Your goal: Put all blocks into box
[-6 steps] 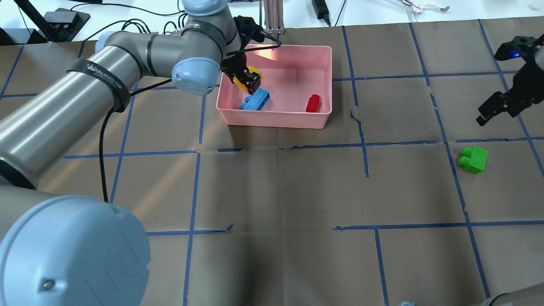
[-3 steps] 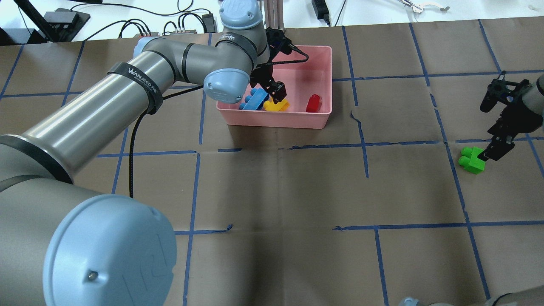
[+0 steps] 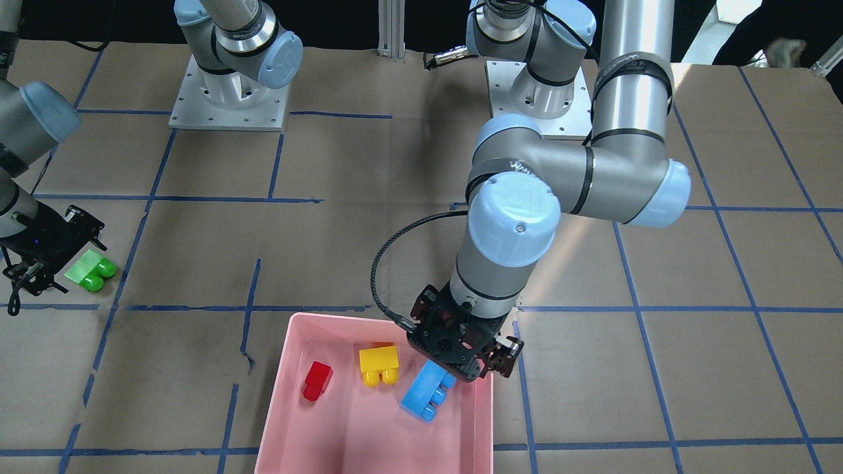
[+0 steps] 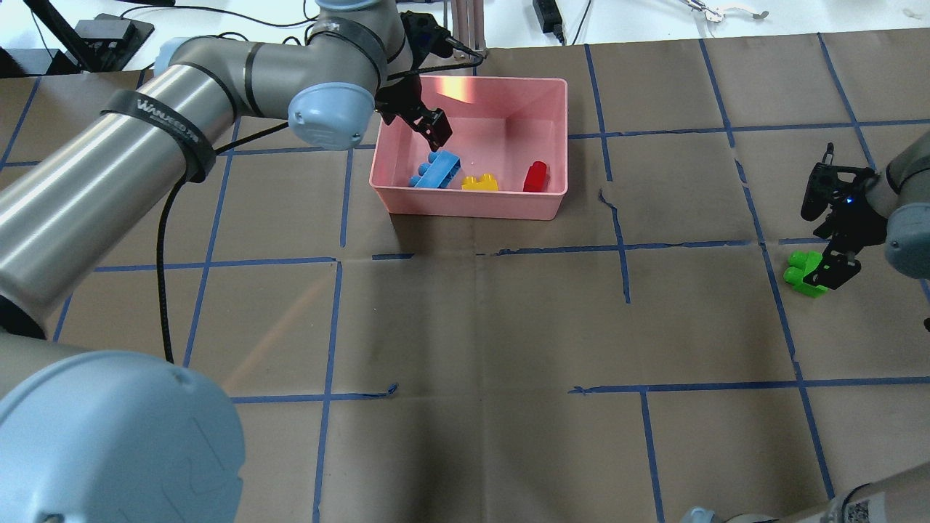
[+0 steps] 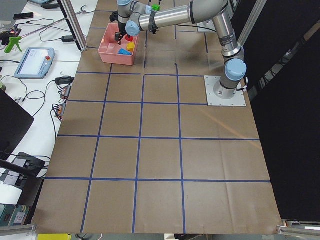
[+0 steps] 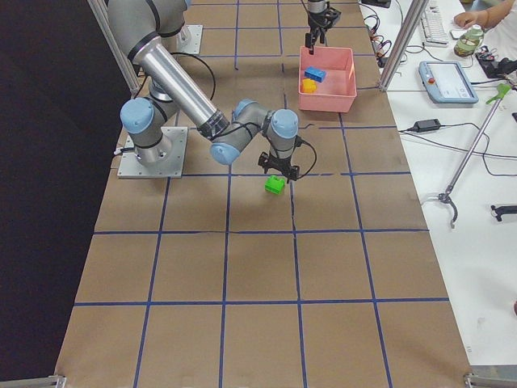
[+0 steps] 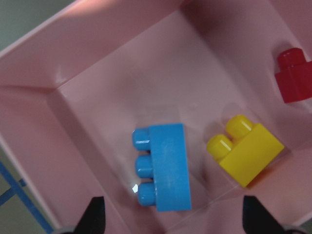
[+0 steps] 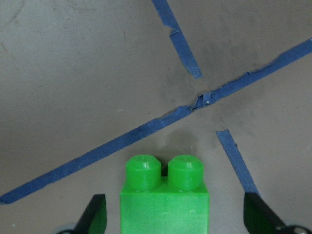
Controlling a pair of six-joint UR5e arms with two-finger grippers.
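The pink box (image 4: 508, 205) holds the blue three-stud block (image 4: 438, 171), the yellow block (image 4: 480, 183) and the red block (image 4: 536, 176); they also show in the left wrist view as blue (image 7: 163, 165), yellow (image 7: 246, 151) and red (image 7: 295, 75). My left gripper (image 4: 434, 129) is open and empty, just above the box's far left part, over the blue block. The green block (image 4: 799, 274) lies on the table at the right. My right gripper (image 4: 834, 267) is open and low, with its fingers on either side of the green block (image 8: 165, 197).
Brown paper with blue tape lines covers the table. The left arm's black cable (image 4: 174, 240) hangs over the table's left side. Cables and gear lie along the far edge (image 4: 545, 14). Both arm bases (image 3: 227, 99) stand at the robot's side.
My left gripper let go of the yellow block, which now lies in the box beside the blue one, and drew back to the left. My right gripper came down around the green block.
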